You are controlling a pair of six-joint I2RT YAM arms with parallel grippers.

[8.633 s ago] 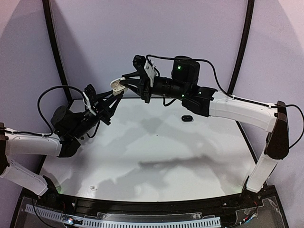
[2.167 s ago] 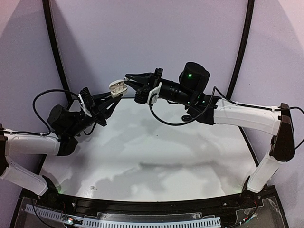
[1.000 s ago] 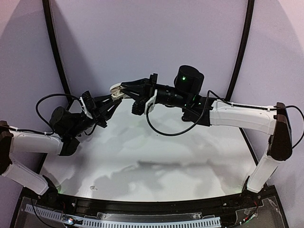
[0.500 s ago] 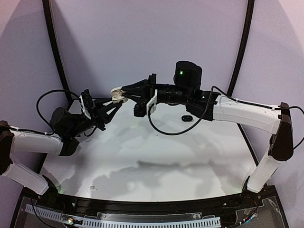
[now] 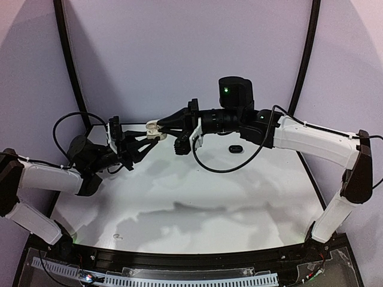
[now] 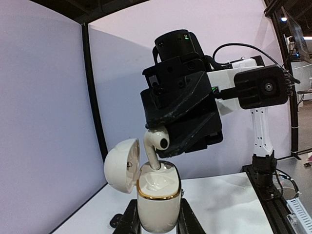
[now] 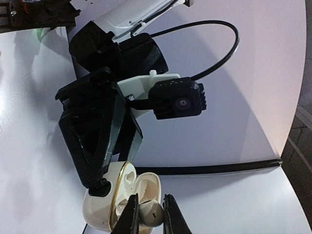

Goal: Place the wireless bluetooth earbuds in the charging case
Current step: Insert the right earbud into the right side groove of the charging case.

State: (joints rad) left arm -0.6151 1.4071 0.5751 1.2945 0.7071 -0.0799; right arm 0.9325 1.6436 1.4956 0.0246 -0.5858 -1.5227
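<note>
Lilac walls, white table (image 5: pixel 197 197) | my left gripper (image 5: pixel 149 134) clamped on the upright white case (image 6: pixel 157 197), held aloft, lid open | my right gripper (image 7: pixel 148 217) pinching a white earbud (image 6: pixel 156 144) directly above it, stem pointing down into the well | stem tip hidden; seating unclear

Bright, even light; soft shadows across the white table (image 5: pixel 239 197); sharp focus.
</note>
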